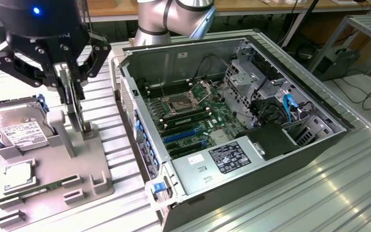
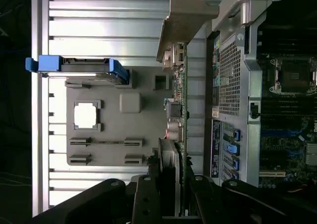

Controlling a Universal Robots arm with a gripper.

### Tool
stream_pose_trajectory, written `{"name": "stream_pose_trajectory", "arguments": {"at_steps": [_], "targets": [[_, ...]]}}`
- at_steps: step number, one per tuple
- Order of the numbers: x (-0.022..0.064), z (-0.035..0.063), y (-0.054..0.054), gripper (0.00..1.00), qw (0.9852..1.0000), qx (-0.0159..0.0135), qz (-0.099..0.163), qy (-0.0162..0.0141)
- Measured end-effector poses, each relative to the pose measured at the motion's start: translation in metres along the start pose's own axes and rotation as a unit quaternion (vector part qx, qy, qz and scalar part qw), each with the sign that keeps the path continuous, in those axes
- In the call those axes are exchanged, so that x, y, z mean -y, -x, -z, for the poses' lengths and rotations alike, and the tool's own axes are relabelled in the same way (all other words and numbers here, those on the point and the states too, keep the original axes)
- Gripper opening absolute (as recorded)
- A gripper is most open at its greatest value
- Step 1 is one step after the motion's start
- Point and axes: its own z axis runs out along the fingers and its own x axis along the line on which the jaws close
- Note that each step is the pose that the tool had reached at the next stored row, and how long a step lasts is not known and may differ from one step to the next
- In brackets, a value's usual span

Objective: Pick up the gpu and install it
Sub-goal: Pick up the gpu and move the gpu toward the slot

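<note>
Gripping gpu (image 1: 77, 108) by its upper edge with part-closed end effector (image 1: 70, 81). Card on edge, long axis vertical, at 6 o'clock below end effector, over tray (image 1: 89, 169). Open case (image 1: 172, 63) at 3 o'clock.

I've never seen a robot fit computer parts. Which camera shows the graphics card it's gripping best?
The wrist view: the gpu runs out from the hand edge-on, its silvery bracket and ports plain. The exterior view shows it as a thin dark sliver between the hand's fingers, at the grey holder.
</note>
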Motion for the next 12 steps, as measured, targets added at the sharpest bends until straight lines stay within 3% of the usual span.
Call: {"name": "stream_pose_trajectory", "arguments": {"at_steps": [3,7,8,10,12], "targets": [[0.0,-0.0001,0.002,0.28,1.0,0.0,0.0,0.0],[0.0005,-0.0004,0.03,0.28,1.0,0.0,0.0,0.0],[0.0007,-0.0007,0.043,0.28,1.0,0.0,0.0,0.0],[0.0008,-0.0008,0.051,0.28,1.0,0.0,0.0,0.0],[0.0011,-0.0011,0.068,0.28,1.0,0.0,0.0,0.0]]}}
